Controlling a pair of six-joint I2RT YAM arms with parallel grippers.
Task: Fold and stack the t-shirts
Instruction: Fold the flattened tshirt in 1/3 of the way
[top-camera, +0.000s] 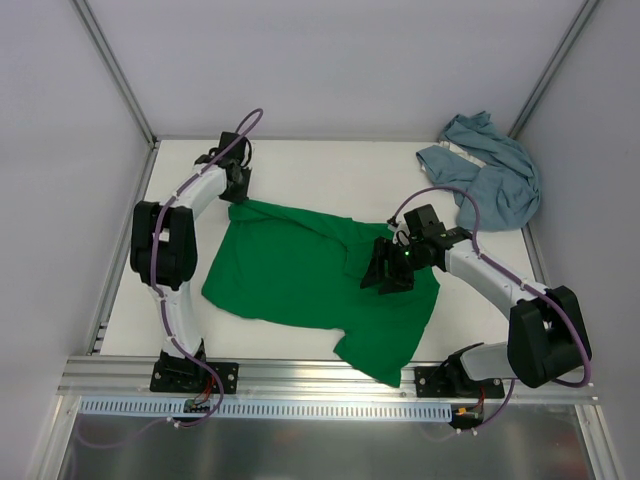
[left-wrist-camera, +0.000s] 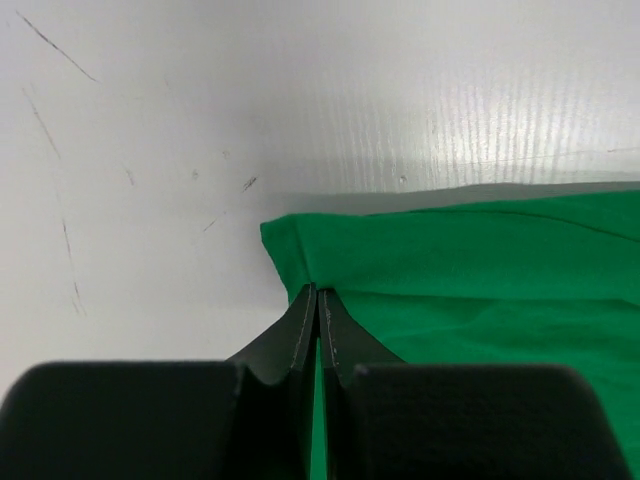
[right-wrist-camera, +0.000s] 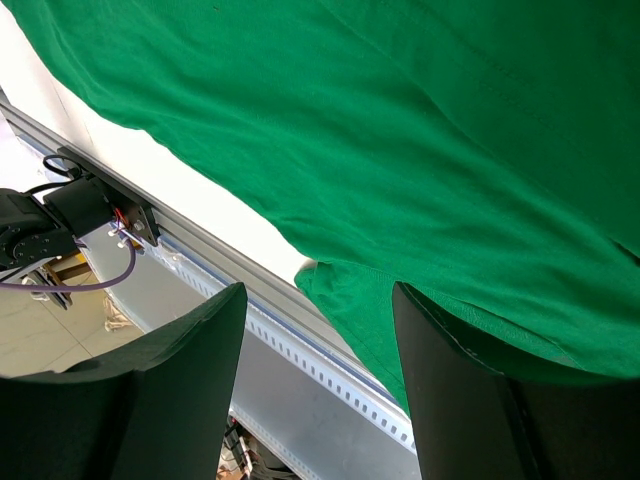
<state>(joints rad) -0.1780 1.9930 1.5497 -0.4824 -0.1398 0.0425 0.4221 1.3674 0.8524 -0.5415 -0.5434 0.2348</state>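
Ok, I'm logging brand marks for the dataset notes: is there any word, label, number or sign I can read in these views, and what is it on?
None can be read.
The green t-shirt shows no print or tag in any view.
The blue-grey t-shirt shows no print either.
The small board at the left arm's base is too small to tell whether it carries any marking.

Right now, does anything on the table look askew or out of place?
Yes. The green shirt lies skewed, one corner overhanging the near edge of the table. The blue-grey shirt sits crumpled in the far right corner.
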